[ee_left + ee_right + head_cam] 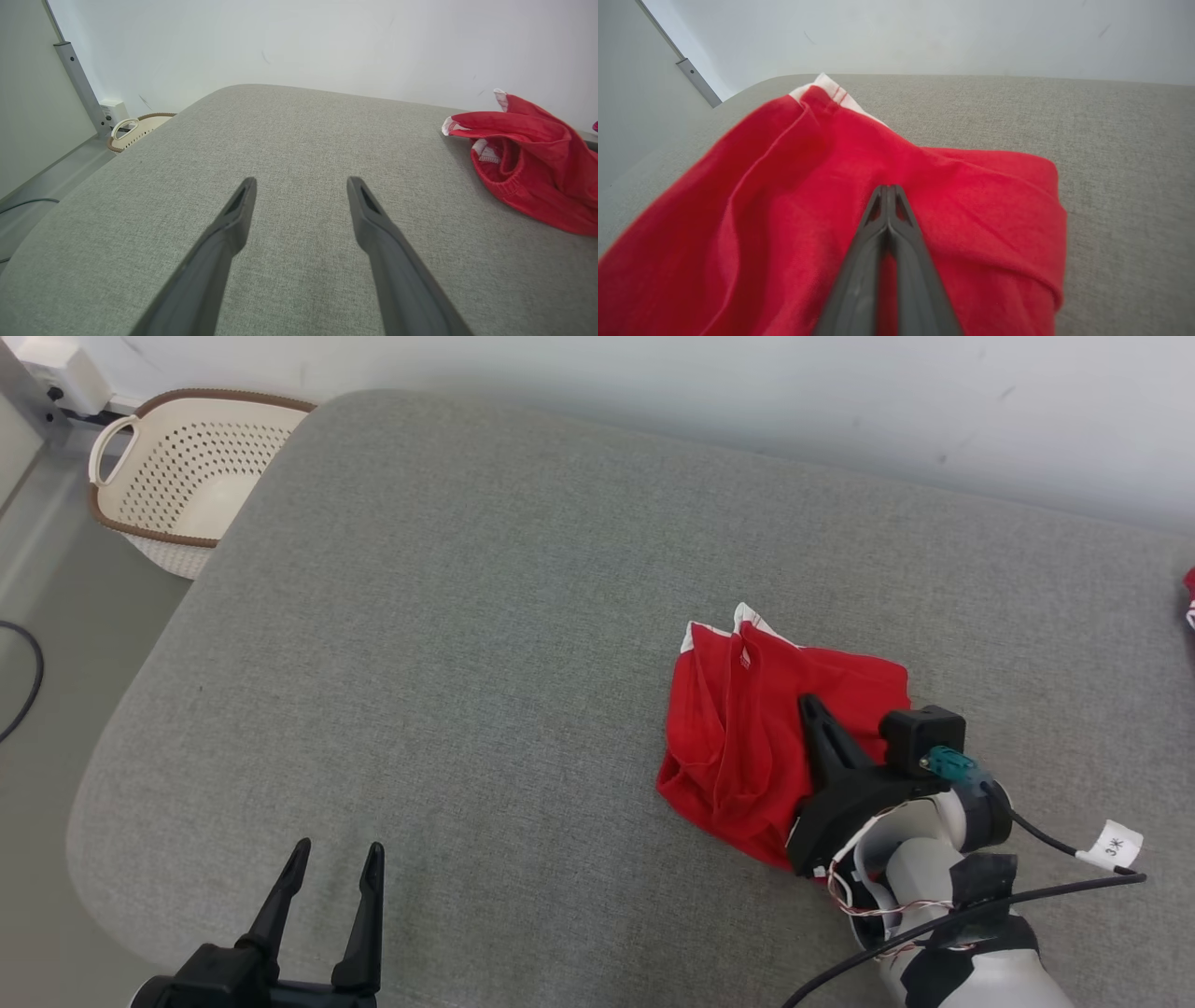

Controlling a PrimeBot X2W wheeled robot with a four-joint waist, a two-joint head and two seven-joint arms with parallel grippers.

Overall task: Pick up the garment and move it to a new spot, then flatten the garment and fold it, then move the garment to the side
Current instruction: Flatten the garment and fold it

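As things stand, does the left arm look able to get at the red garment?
Probably yes: bare grey cushion lies between the open left tool and the red garment, with nothing between; the right tool is shut on it.

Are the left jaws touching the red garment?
No, the left jaws stand open over bare grey cushion, well apart from the garment.

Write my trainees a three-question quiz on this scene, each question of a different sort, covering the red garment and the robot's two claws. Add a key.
1. True or false: the left claw is shut.
2. Pick one: the red garment on the grey padded surface is A) spread flat, B) partly folded in a bundle, C) hanging in the air.
3. In a few words: which claw has its tips closed at the fabric?

Key: 1 false, its fingers stand apart; 2 B; 3 the right claw.
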